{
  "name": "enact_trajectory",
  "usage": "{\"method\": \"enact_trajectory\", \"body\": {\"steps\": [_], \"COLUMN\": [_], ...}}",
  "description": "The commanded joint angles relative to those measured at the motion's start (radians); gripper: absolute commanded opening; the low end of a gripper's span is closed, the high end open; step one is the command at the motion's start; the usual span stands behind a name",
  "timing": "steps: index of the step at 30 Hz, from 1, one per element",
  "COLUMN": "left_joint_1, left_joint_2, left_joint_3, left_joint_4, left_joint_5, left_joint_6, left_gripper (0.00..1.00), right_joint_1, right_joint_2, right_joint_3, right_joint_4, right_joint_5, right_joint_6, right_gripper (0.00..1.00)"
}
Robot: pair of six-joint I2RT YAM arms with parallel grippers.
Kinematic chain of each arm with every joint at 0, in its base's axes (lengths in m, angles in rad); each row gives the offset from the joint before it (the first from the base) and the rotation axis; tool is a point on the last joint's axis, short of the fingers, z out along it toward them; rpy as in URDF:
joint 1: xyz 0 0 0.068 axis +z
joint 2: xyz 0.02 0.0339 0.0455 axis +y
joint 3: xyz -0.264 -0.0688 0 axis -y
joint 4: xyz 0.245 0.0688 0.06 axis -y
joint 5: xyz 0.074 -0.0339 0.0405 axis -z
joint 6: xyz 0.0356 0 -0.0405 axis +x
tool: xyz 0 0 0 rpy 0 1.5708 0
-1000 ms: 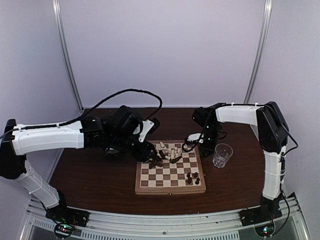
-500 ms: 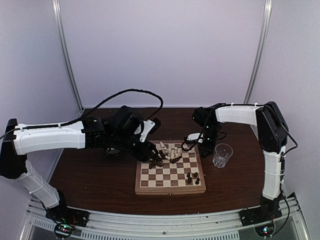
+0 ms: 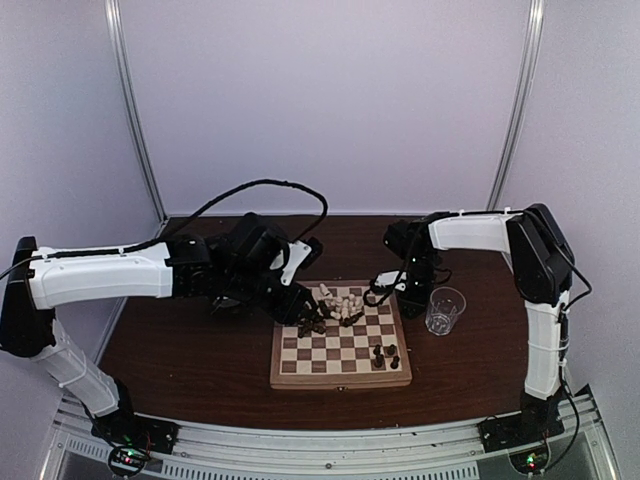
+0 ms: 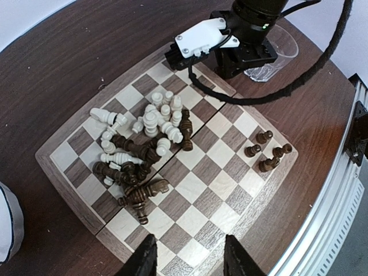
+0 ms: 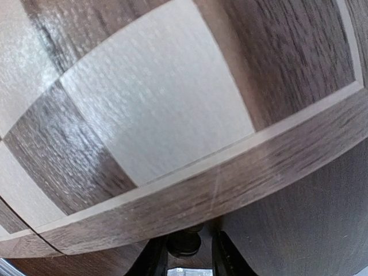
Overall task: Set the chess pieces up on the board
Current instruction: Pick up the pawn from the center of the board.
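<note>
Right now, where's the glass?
Top view: the glass stands upright on the table, on the right side, just right of the board and near its far right corner.

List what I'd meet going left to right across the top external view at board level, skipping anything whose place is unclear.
left pincer → heap of toppled chess pieces → right pincer → clear glass. The standing dark pieces fall in the same left-right stretch as the right pincer, so they are left out.
</note>
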State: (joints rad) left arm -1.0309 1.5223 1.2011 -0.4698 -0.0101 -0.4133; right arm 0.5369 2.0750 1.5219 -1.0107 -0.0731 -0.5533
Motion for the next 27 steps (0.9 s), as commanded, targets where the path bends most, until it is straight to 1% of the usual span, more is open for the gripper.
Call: {"method": "enact_trajectory", "body": {"steps": [1,9,14,17,22,25,27], "left_joint_1": [0.005,0.005,0.006,0.006,0.006,0.007,0.008], "left_joint_2": [0.013,0.013,0.015,0.020,0.046,0.067,0.082], "left_joint_3": [0.017,0.014,0.012,0.018,0.046,0.061,0.064], "left_joint_4": [0.048,0.050,0.058,0.065,0.086,0.129,0.182], "left_joint_5": [0.010,0.010,0.010,0.010,0.070,0.106,0.149], "left_joint_6": [-0.005,-0.008,-0.010,-0.012,-0.033,-0.054,-0.079], "left_gripper": [0.40,0.40,0.40,0.40,0.40,0.40,0.40], "right_joint_1": [-0.005,-0.005,-0.005,-0.006,-0.005,-0.006,-0.004], "right_joint_2": [0.014,0.014,-0.012,-0.059,-0.187,-0.270,-0.319], "right_joint_3": [-0.017,-0.016,-0.018,-0.018,-0.021,-0.009,-0.004], "right_joint_4": [0.010,0.026,0.031,0.023,-0.011,-0.045,-0.070], "right_joint_5": [0.016,-0.005,-0.004,-0.003,-0.018,-0.087,-0.179], "right_joint_6": [0.005,0.004,0.004,0.004,0.004,0.010,0.009], "right_gripper": [0.27,0.18,0.11,0.08,0.07,0.07,0.07]}}
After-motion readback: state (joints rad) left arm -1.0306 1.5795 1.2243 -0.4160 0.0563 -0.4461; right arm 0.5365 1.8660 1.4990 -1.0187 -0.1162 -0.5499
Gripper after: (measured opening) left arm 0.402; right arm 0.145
